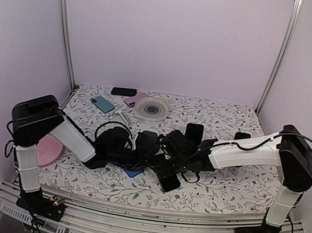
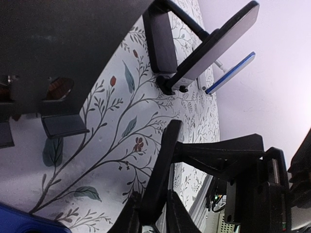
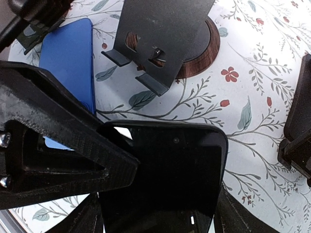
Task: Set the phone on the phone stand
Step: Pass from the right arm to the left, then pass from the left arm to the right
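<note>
Right end effector (image 3: 160, 204) grips black phone (image 3: 165, 170) just short of phone stand (image 3: 160, 43).

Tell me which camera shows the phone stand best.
The right wrist view: the phone stand shows its back plate, lips and round base. The left wrist view catches a close-up part only; from the top camera, arms hide it.
</note>
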Available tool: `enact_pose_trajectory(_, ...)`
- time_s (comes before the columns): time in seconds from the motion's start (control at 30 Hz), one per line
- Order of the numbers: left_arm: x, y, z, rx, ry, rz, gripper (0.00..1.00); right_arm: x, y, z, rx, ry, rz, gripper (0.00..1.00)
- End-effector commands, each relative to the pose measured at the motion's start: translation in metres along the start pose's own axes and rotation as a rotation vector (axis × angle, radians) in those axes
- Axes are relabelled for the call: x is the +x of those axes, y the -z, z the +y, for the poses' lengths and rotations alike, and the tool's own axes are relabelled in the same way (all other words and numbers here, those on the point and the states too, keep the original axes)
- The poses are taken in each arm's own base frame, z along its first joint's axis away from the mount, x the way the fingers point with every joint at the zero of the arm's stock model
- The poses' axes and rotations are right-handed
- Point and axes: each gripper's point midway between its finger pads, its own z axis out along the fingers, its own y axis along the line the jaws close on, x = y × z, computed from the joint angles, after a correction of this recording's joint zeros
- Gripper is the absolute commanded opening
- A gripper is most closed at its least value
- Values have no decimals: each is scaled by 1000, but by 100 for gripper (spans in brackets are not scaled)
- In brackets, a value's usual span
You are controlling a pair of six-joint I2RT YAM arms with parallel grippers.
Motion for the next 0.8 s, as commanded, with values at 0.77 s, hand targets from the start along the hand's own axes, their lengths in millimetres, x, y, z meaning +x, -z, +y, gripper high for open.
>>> enact_pose_trajectory(0.77,-8,14,-52,112,-152,-41,0,-15,31,4,-83,-43,-95,96)
